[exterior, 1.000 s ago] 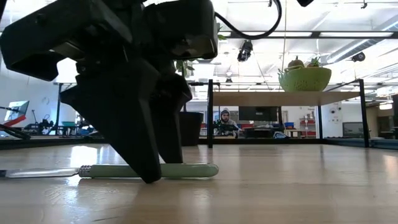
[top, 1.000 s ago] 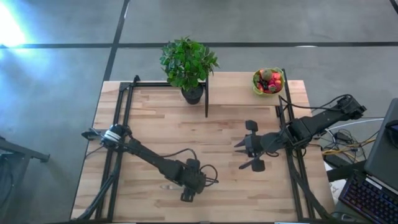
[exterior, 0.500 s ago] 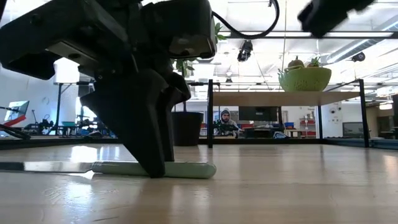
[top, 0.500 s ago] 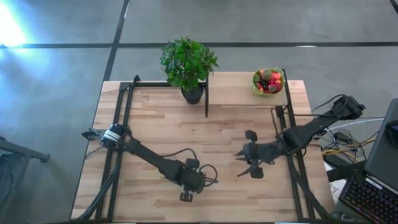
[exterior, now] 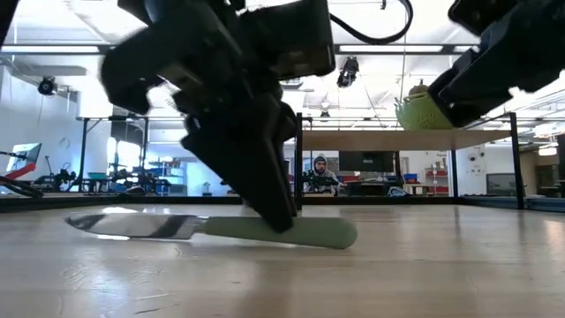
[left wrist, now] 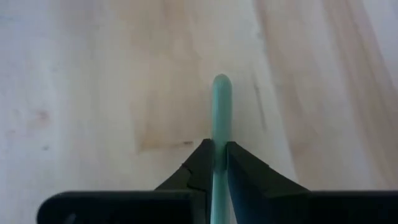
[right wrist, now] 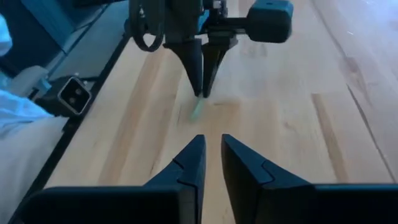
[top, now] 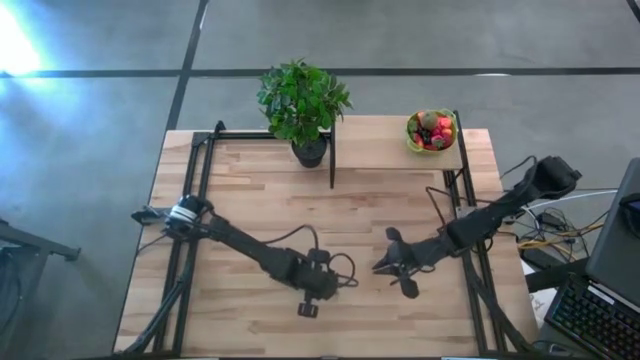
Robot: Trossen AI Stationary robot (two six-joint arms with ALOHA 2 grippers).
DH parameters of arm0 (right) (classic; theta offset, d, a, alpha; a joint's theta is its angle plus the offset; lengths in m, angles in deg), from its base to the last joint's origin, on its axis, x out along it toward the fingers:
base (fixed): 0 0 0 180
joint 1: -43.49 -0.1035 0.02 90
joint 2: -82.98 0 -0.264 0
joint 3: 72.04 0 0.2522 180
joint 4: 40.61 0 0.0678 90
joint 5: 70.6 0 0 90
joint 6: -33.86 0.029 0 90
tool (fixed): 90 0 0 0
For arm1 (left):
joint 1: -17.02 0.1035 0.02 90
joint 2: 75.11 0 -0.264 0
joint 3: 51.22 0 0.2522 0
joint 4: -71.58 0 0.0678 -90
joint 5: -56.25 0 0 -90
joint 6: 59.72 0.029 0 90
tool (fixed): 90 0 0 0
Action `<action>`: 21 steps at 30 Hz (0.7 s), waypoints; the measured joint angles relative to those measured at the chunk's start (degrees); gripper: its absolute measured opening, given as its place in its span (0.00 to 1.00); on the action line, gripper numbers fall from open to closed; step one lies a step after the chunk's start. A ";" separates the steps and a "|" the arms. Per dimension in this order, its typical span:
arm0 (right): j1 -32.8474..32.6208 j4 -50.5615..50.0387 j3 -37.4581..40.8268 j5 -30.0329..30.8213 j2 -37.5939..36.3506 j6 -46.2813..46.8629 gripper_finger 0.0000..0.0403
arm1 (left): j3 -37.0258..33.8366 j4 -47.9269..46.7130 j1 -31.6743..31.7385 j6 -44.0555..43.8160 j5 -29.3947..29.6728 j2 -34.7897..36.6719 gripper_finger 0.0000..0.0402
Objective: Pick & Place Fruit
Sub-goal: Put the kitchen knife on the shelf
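High view: the fruit (top: 431, 130) sits heaped in the lime-green bowl (top: 414, 142) on the raised shelf at the table's far right, well away from both sets of fingers. The left gripper (left wrist: 216, 163) is clamped on the green handle of a knife (exterior: 212, 228), blade just off the table (top: 370, 200). The right gripper (right wrist: 210, 163) hovers just beside, its fingers nearly together and holding nothing.

The fruit (top: 431, 131) is seen as a small heap of red, orange and dark pieces with one duller green ball, piled in a lime-green bowl (top: 414, 141) at the table's far right corner, on a raised shelf.
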 joint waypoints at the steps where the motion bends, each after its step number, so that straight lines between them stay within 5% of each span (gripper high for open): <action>1: 0.02 1.98 0.39 0.11 1.37 0.22 0.13 | 0.00 0.20 0.33 0.02 0.07 -0.02 0.09; 11: 0.00 3.28 -7.30 0.33 15.91 -0.42 0.09 | -0.09 4.05 2.59 1.29 0.51 -0.15 0.09; 21: 0.02 -3.65 -14.66 0.39 20.67 4.34 0.05 | -0.09 5.26 3.72 1.45 0.50 -0.20 0.09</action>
